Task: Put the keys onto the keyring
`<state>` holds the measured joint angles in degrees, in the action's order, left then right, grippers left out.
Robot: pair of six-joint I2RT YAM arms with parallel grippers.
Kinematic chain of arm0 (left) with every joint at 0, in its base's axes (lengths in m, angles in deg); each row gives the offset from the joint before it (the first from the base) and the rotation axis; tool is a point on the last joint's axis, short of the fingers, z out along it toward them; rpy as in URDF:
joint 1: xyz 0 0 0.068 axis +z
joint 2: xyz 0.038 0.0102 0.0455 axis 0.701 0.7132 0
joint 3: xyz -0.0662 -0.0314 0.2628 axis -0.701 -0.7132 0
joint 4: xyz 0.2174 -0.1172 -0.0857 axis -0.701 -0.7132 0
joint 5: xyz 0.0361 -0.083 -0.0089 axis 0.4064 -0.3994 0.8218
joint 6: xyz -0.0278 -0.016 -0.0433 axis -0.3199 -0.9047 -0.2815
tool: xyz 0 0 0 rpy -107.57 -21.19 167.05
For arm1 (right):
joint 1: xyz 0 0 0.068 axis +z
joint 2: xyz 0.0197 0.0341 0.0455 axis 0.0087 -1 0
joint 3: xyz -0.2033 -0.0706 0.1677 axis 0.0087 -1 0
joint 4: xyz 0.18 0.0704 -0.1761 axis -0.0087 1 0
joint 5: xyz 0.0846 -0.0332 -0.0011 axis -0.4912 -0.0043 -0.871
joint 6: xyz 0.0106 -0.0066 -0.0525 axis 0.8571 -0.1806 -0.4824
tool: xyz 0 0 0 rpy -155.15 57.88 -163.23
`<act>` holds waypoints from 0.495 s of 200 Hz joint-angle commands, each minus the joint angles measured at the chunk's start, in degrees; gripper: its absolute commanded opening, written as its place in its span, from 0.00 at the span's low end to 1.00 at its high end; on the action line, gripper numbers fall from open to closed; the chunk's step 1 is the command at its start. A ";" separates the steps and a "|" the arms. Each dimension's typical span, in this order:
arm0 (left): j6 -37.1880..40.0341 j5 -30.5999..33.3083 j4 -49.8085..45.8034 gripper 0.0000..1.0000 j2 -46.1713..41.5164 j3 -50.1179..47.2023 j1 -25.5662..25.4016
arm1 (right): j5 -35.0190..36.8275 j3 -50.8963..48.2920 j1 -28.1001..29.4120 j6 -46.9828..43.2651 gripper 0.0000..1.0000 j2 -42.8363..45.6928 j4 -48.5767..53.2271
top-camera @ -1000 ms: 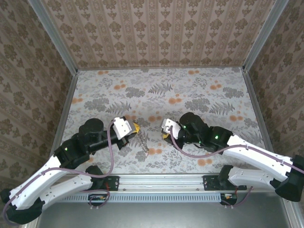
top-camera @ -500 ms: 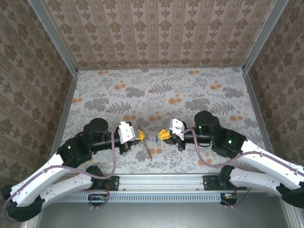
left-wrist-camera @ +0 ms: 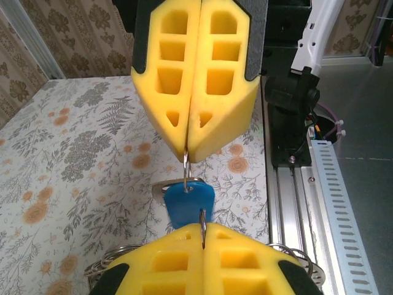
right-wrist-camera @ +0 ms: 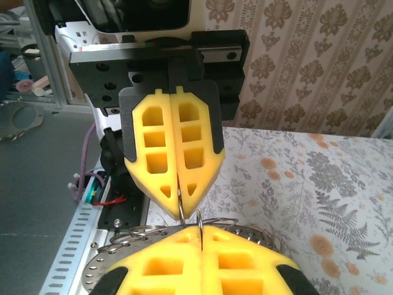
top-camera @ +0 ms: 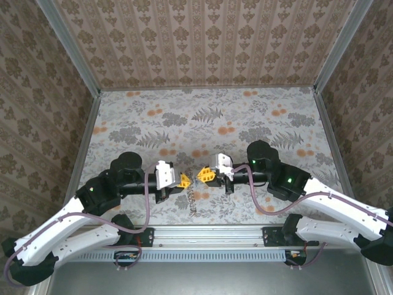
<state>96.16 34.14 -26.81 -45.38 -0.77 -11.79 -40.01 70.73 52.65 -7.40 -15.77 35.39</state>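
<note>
The small blue-headed metal key [left-wrist-camera: 189,206], with a silvery key behind it, is hanging between two claws above the flower-patterned bench [left-wrist-camera: 73,153]. The thin silvery wire keyring [left-wrist-camera: 185,172] is passing through its hole. The right claw [left-wrist-camera: 187,150], pressed together, is pinching that wire. The left claw [left-wrist-camera: 202,228], likewise pressed together, is gripping another strand just before the key's head.

A table [top-camera: 245,117] printed with grey ferns and orange flowers lies in even light. Brown damask paper covers the left wall [top-camera: 37,110], far wall [top-camera: 209,43] and right wall [top-camera: 368,104]. A metal rail [top-camera: 209,232] runs along the near edge.
</note>
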 commanded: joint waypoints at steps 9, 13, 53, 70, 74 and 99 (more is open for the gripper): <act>0.97 -1.67 1.55 0.00 -1.23 2.25 -0.55 | -2.78 1.04 0.18 0.65 0.00 -0.26 -0.88; 0.89 -1.71 1.64 0.00 -1.18 2.24 -0.56 | -2.82 0.97 0.20 0.66 0.00 -0.30 -0.90; 0.79 -1.34 1.90 0.00 -1.78 1.95 -0.54 | -2.98 0.39 0.29 0.79 0.00 -0.28 -1.11; 0.79 -1.00 2.16 0.00 -1.95 1.89 -0.53 | -3.44 0.53 0.34 0.98 0.00 -0.35 -1.14; 0.79 -0.99 2.10 0.00 -1.95 1.78 -0.55 | -3.44 0.59 0.31 1.00 0.00 -0.43 -1.16; 0.71 -1.07 2.41 0.00 -2.13 1.65 -0.54 | -3.19 0.70 0.39 1.01 0.00 -1.03 -1.23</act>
<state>96.16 33.98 -26.74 -46.54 -0.77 -11.79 -41.37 70.73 52.67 -7.35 -16.16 35.19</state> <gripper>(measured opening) 0.045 0.064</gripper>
